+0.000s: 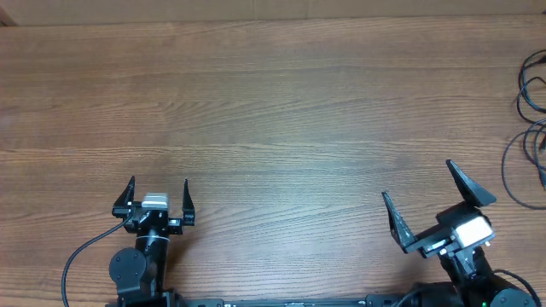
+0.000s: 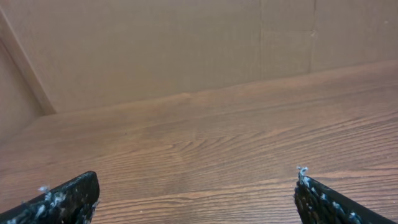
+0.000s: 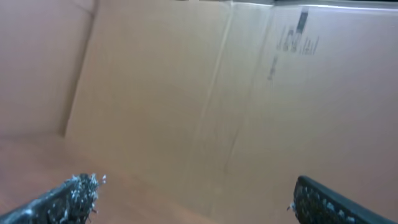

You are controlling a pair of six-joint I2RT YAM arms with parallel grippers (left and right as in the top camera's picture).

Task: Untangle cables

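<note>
Several thin black cables (image 1: 520, 95) lie in loose loops ahead of and to the right of the right gripper (image 1: 417, 179), clear of it and partly cut off by the frame. Right gripper spread wide, empty. Left gripper (image 1: 159, 181) likewise spread, empty, well apart from the cables. Dark print (image 3: 297, 42) on cardboard wall (image 3: 155, 93): too blurred to read.

wooden table (image 1: 273, 102), cardboard wall (image 3: 249, 112)

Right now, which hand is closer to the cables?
The right hand, open at lower right: the cables lie at the far right edge of the overhead view, on its side. The left hand sits far across at lower left.
</note>
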